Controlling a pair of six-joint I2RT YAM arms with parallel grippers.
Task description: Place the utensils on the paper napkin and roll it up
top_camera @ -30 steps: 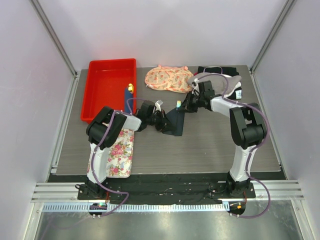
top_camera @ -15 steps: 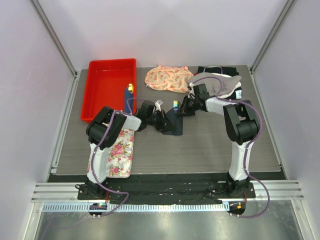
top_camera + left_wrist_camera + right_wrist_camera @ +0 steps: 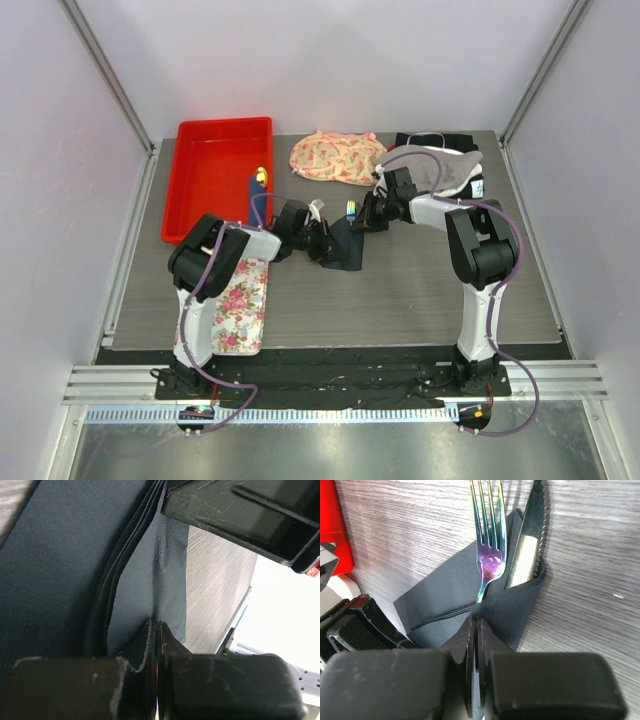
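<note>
- The right gripper (image 3: pixel 475 622) has its jaws pressed together on a flap of the thin, dark navy paper napkin (image 3: pixel 445 590), pinching the fold where it crosses the cutlery.
- The left gripper (image 3: pixel 156 630) is likewise clamped on the napkin's layered edge, on the opposite side of the sheet.
- Under the pinched flap lie the slim fork (image 3: pixel 487 555) with rainbow-sheen tines and the dark serrated knife (image 3: pixel 530 545), side by side with a small gap between them. Their heads stick out past the fold; their handles are hidden inside it.
- From overhead, the bundle sits towards the middle of the grey wood-grain bench (image 3: pixel 420 290), a little nearer the far edge, between the two wrists.
- A red plastic tray (image 3: pixel 215 185) fills the far-left corner, and a floral tray (image 3: pixel 240 305) lies by the near-left edge.
- To my eye the utensils are already placed and the wrapping is under way. Next, the flap should be carried fully over the cutlery and tucked tight, then the bundle rolled without the thin paper tearing or the fork slipping out.
</note>
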